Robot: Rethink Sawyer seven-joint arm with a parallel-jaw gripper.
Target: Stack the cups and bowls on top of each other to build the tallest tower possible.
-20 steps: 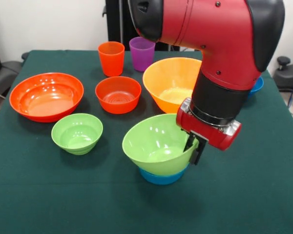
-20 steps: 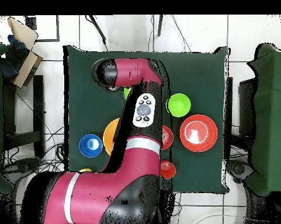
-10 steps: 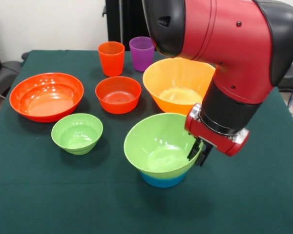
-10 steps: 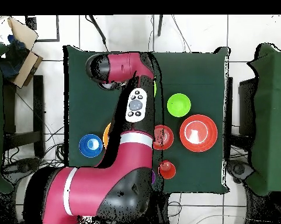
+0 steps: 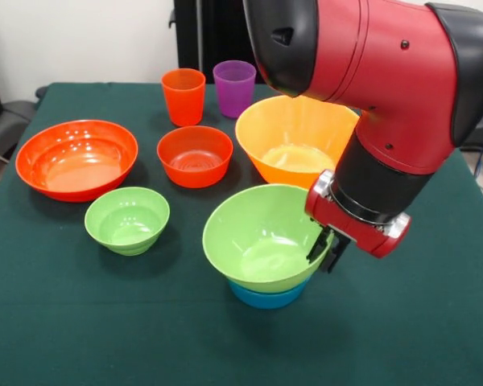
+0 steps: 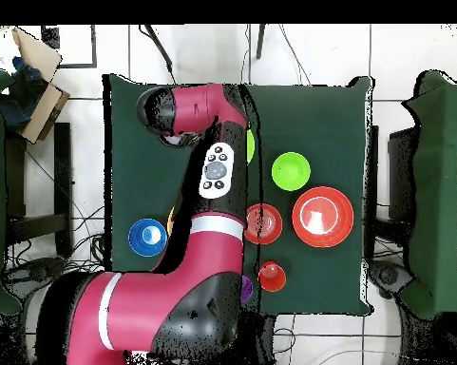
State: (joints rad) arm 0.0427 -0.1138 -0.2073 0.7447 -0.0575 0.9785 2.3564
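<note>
1. Lower centre of the front view: the tower (image 5: 266, 265) is only two pieces so far, a large light green bowl (image 5: 258, 237) nested on a light blue bowl (image 5: 266, 294).
2. At that green bowl's right rim sits the gripper (image 5: 325, 248); its dark fingers look to straddle the rim, but whether they pinch it I cannot tell.
3. Left to stack, judging by the table: the yellow-orange bowl (image 5: 294, 149), two red-orange bowls (image 5: 76, 158) (image 5: 195, 155), the small green bowl (image 5: 127, 219), the dark blue bowl (image 6: 147, 237), and the orange cup (image 5: 183, 96) and purple cup (image 5: 234, 87) at upper centre.
</note>
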